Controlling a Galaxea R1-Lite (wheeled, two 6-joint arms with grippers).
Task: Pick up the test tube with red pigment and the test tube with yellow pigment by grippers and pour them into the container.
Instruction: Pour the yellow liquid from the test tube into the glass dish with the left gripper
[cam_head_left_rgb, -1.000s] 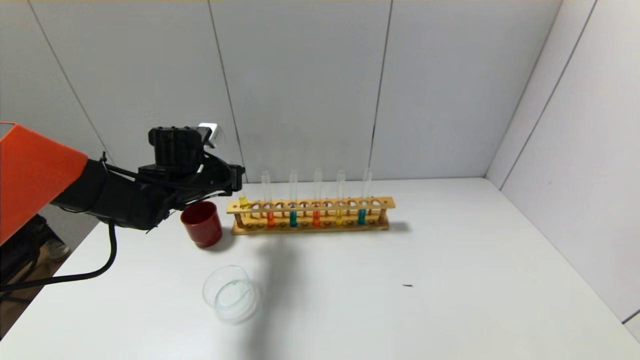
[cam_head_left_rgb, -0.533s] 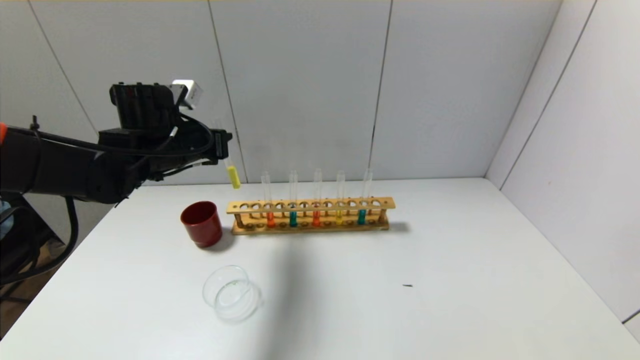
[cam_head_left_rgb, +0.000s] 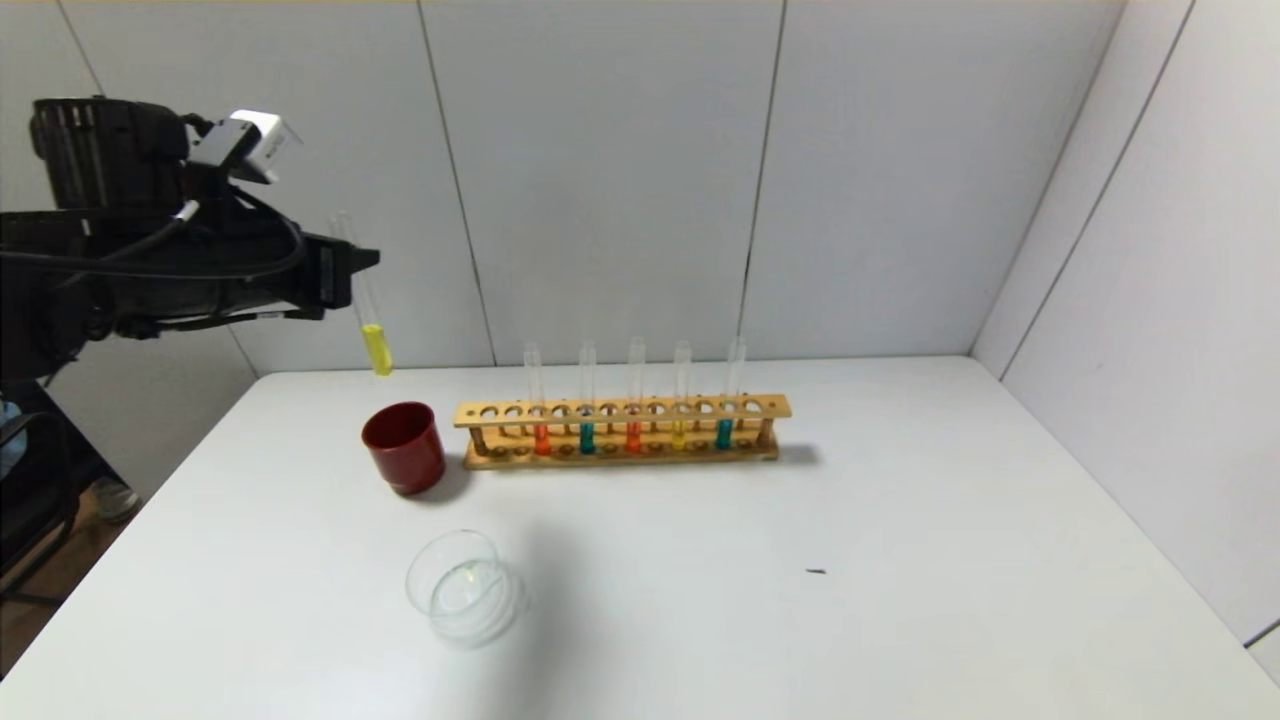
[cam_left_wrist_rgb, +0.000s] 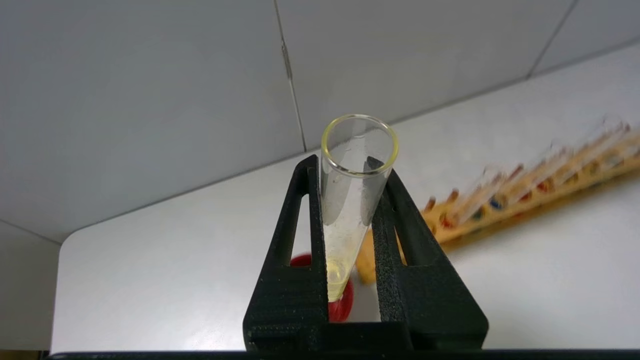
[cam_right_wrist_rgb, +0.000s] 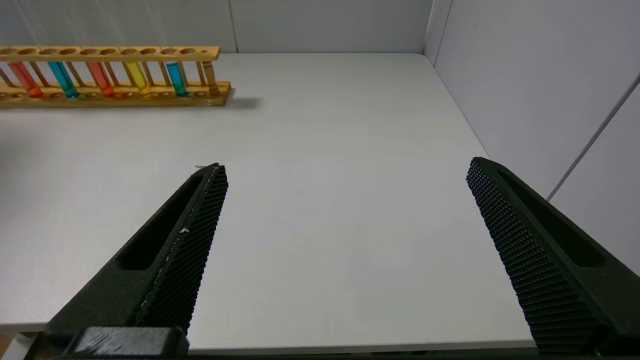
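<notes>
No readable text, label, brand, number or sign appears anywhere.

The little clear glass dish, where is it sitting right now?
In the head view the clear glass dish sits on the white table toward the robot's left, nearer the robot than the red cup and wooden rack.

dark red cup, tan wooden rack
</notes>
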